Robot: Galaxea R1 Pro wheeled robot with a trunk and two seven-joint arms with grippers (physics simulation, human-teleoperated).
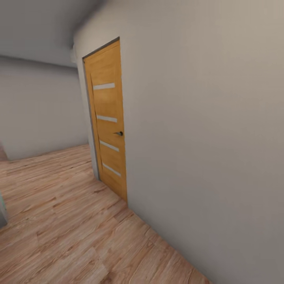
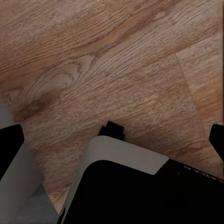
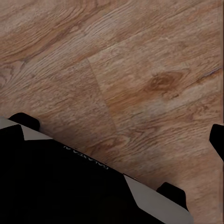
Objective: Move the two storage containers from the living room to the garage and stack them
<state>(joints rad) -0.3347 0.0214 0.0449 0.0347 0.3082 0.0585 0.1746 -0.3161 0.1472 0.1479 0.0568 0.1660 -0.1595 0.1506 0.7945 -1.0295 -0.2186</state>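
The two storage containers are out of view. My left gripper hangs open over light wood-plank flooring, its dark fingertips at the two sides of the left wrist view with nothing between them. My right gripper also stands open and empty over the planks, one fingertip showing at each edge of the right wrist view. Below both grippers lies the robot's black and grey base.
A shut wooden door with glass slats and a dark handle sits in the beige wall ahead on the right. Wood planks stretch left toward a far wall. A grey edge shows at far left.
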